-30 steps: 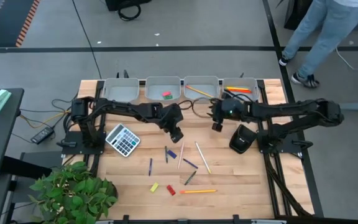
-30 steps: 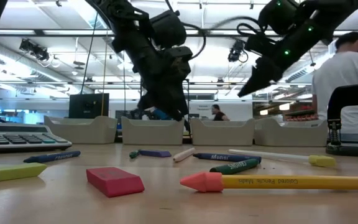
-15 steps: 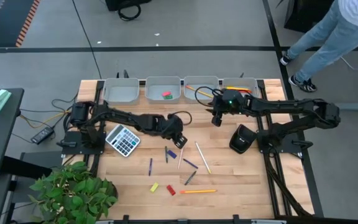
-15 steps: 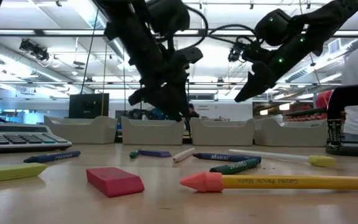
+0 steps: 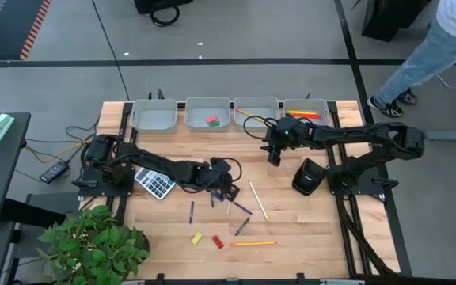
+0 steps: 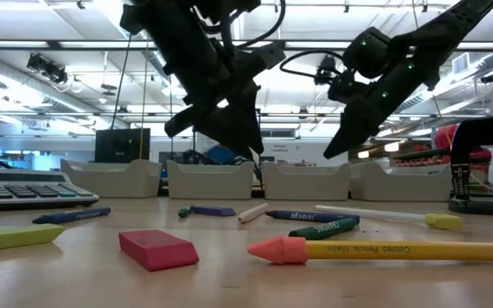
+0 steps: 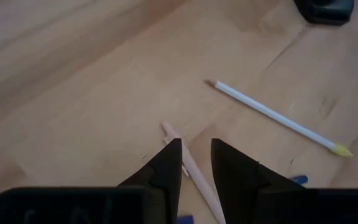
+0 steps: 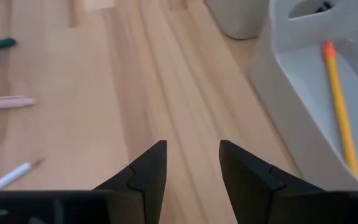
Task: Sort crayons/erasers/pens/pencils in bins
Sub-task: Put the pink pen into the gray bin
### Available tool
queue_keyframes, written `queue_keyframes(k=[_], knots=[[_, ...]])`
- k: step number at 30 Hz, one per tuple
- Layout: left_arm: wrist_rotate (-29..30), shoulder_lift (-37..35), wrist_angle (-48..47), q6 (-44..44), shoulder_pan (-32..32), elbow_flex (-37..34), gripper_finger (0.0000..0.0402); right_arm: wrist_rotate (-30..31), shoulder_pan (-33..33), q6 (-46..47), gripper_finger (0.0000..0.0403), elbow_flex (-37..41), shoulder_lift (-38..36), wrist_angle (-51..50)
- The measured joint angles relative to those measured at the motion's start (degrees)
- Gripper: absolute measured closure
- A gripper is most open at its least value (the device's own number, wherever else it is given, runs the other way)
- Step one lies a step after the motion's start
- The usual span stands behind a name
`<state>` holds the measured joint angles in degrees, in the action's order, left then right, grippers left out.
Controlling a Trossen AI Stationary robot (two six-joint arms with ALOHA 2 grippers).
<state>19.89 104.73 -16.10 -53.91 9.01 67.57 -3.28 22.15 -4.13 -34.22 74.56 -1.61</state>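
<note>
- left gripper (image 5: 229, 190) reaches low over the loose scatter at mid-table, because the next item to be sorted lies there; in the left wrist view its fingers (image 7: 166, 168) straddle the pale beige pencil (image 7: 191, 168), one on each side of the shaft.
- the jaws stand part-way open with a narrow gap; the pads are clear of the wood, and nothing is lifted (the pencil lies flat on the table (image 5: 307, 229)).
- right gripper (image 5: 274, 152) hangs just in front of the bins (image 5: 208, 113), fingers (image 8: 146, 171) part-way open and grasping nothing, probably placed to clear the bin row.
- a yellow pencil (image 8: 340, 106) lies inside the bin seen by the right wrist camera.
- unsorted on the boards: a white pencil (image 7: 275, 115) near the left gripper, a yellow eraser (image 5: 197, 237) and a red eraser (image 5: 218, 242) towards the front edge, touching neither arm.
- judgement: the sort is only partly done.
</note>
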Motion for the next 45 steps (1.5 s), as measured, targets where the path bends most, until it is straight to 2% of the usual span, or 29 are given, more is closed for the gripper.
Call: queue_keyframes(k=[4,9,15,17,24,35,45], knots=[[-0.3,0.6,-2.5,2.1,-0.2,3.1,0.0310,-2.1,-2.0,0.0,0.0247,0.0,-1.0,0.1],[0.0,4.4,-9.3,6.8,-0.2,12.0,0.0327,-3.1,-4.9,0.1,0.0247,0.0,-3.2,-0.5],[-0.1,11.1,-25.9,1.7,-0.2,22.2,0.0343,-3.1,-7.0,2.7,0.0247,0.0,-6.1,-3.7],[-0.2,12.4,-28.1,0.4,-0.2,23.9,0.0346,-3.1,-7.1,2.7,0.0247,0.0,-7.2,-5.8],[-2.6,13.9,-25.5,-1.0,0.3,25.0,0.0336,-2.2,-6.2,2.6,0.0247,0.0,-10.1,-13.9],[-5.9,18.9,-24.2,-4.0,0.7,24.9,0.0333,-1.5,-6.2,1.0,0.0247,0.0,-11.0,-13.6],[-6.0,18.8,-25.8,-4.0,0.5,24.9,0.0333,-1.5,-6.2,-0.7,0.0247,0.0,-11.0,-13.4]])
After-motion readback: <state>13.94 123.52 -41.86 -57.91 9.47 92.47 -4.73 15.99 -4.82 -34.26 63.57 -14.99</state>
